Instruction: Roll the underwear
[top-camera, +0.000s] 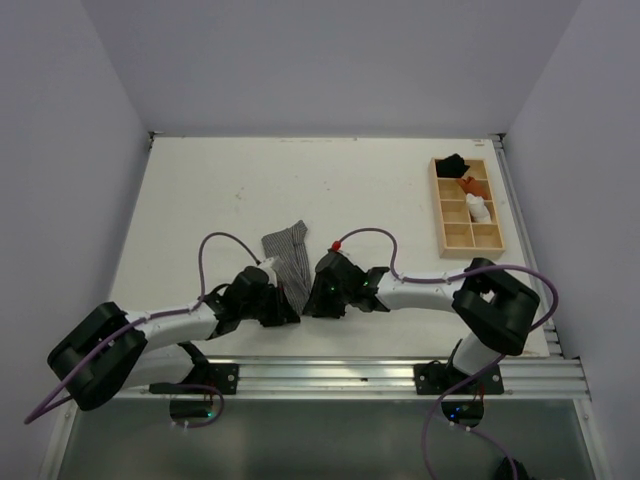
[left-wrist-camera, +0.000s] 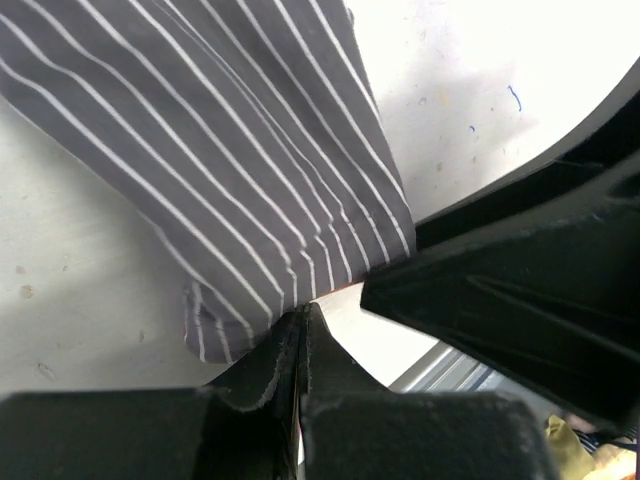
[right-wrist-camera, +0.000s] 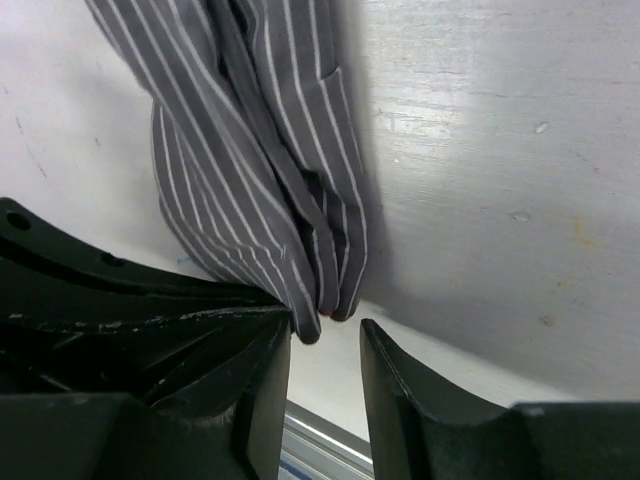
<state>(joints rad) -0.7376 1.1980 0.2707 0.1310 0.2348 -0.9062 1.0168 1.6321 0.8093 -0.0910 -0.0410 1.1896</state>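
The underwear (top-camera: 286, 250) is a grey cloth with fine white stripes, folded into a long strip lying on the white table just beyond both grippers. My left gripper (top-camera: 283, 303) is at its near end. In the left wrist view the left gripper (left-wrist-camera: 301, 312) is shut, its tips pinching the near edge of the underwear (left-wrist-camera: 230, 170). My right gripper (top-camera: 312, 297) is close beside it. In the right wrist view the right gripper (right-wrist-camera: 327, 335) is open, with the near folded tip of the underwear (right-wrist-camera: 250, 170) just in front of the gap, touching the left finger.
A wooden compartment tray (top-camera: 487, 236) stands at the back right with a black bundle (top-camera: 455, 163), an orange bundle (top-camera: 473, 186) and a white bundle (top-camera: 480, 210). The metal rail (top-camera: 380, 375) runs along the table's near edge, close behind the grippers.
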